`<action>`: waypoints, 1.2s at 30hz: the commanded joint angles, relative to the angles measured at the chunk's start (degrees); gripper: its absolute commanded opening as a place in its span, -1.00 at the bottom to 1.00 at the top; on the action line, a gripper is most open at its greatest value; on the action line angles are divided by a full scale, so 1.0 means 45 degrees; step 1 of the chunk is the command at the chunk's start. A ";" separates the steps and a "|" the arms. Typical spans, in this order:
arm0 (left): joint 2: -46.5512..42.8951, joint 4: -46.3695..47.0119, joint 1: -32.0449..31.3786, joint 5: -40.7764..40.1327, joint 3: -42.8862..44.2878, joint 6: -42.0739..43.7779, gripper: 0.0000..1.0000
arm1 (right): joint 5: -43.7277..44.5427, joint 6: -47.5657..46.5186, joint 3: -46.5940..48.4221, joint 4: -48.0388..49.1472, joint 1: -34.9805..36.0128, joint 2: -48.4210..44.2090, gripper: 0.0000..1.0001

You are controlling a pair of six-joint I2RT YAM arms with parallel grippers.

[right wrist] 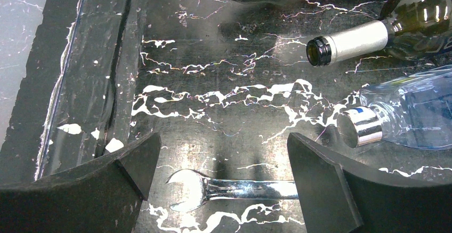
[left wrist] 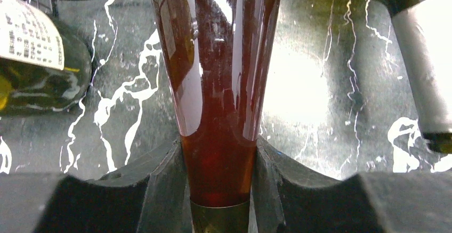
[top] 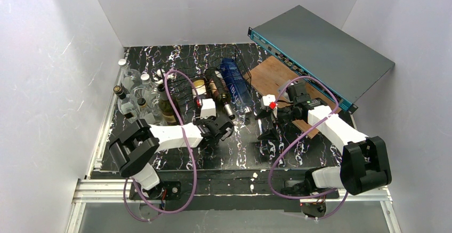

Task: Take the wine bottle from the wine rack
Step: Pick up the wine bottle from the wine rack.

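My left gripper (top: 217,129) (left wrist: 218,158) is shut on the neck of a reddish-brown wine bottle (left wrist: 216,73), just above its foil collar. That bottle (top: 199,90) lies with its body on the black wire wine rack (top: 240,62) and its neck pointing toward the arms. Beside it on the rack lie a dark bottle with a white neck (top: 219,91) (left wrist: 424,67) (right wrist: 373,38) and a blue-labelled clear bottle (top: 234,81) (right wrist: 410,115). My right gripper (top: 267,133) (right wrist: 224,147) stands open low over the table, nothing between its fingers.
A steel wrench (right wrist: 229,190) lies on the table under the right gripper. A labelled green bottle (left wrist: 37,67) (top: 168,107) and several clear bottles (top: 133,91) stand at the left. A flat grey box with a teal edge (top: 320,51) rests on a wooden board (top: 272,73) at the back right.
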 commanded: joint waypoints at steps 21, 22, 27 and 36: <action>-0.5261 -0.6203 -0.4388 -0.4190 -0.0234 -0.4925 -1.00 | -0.0054 -0.0319 0.0287 -0.0210 -0.0044 -0.0129 0.97; -0.5509 -0.6431 -0.4536 -0.4154 -0.0263 -0.5027 -1.00 | -0.0054 -0.0321 0.0287 -0.0214 -0.0044 -0.0129 0.97; -0.6179 -0.7895 -0.5242 -0.4078 -0.0272 -0.6320 -1.00 | -0.0057 -0.0324 0.0268 -0.0210 -0.0039 -0.0109 0.97; -0.6761 -0.9096 -0.5732 -0.3642 -0.0107 -0.7288 -1.00 | -0.0054 -0.0324 0.0249 -0.0192 -0.0042 -0.0090 1.00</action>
